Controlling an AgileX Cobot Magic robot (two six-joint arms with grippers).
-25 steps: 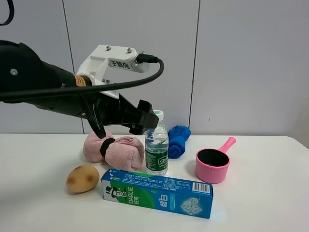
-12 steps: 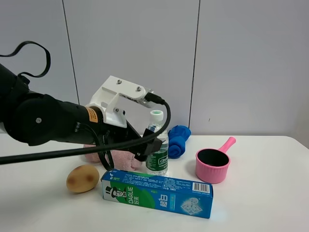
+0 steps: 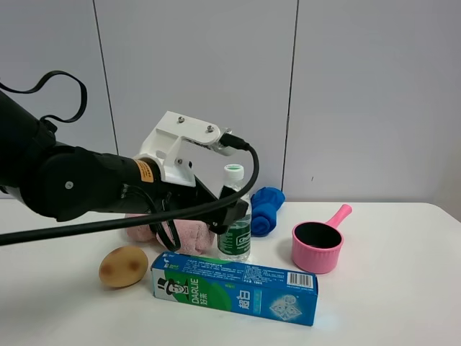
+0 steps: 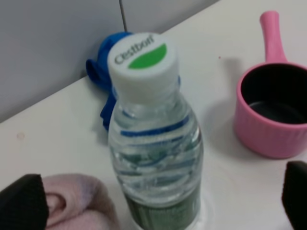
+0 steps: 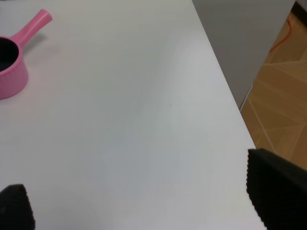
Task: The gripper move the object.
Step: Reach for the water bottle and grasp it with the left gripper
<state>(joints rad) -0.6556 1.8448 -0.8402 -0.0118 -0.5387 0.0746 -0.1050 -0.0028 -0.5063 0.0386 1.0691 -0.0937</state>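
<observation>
The clear water bottle with a white cap and dark green label stands upright mid-table, just behind the toothpaste box. My left gripper is a black claw under a white mount. It is lowered to the bottle's left side at body height. In the left wrist view the bottle stands between the two black fingertips, which are spread wide and apart from it. The left gripper is open. My right gripper is open and empty over bare table near the right edge, and it does not show in the exterior view.
A blue-green toothpaste box lies in front of the bottle. A potato sits at the left, a pink rolled towel behind it. A blue cloth and a pink handled cup are to the right. The table's right edge drops to the floor.
My left arm has come down and forward from above the towel. Its open fingers now stand on either side of the bottle. The bottle has not moved.
</observation>
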